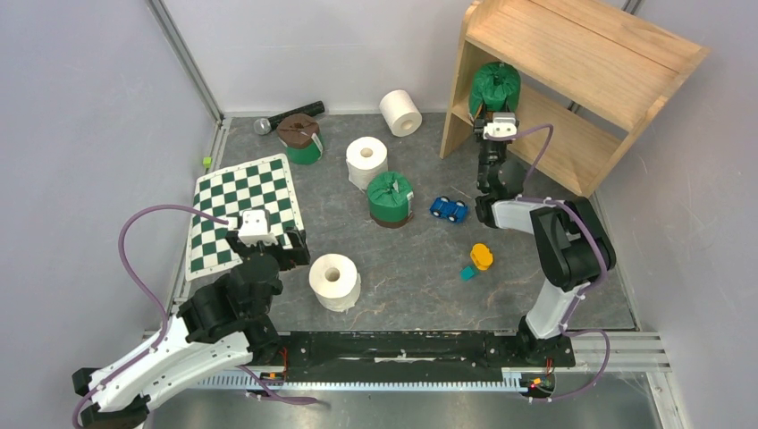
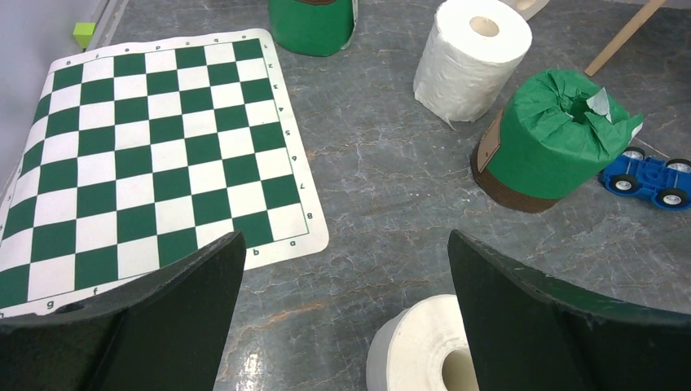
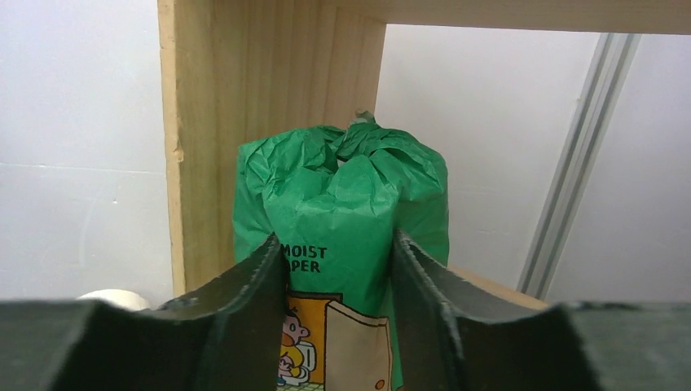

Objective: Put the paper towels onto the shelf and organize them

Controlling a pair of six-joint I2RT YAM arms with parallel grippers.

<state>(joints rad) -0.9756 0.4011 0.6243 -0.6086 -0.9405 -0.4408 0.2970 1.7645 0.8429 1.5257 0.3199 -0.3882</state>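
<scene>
The pale wooden shelf stands angled at the far right of the bench. At the left end of its lower tier my right gripper pinches the held green roll, upright, twisted end up. On the bench the middle green roll, the back green roll, the middle white roll and the near white roll all stand upright; the far white roll lies on its side.

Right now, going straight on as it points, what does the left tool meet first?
Probably the back green roll or the back wall; depth unclear.
</scene>
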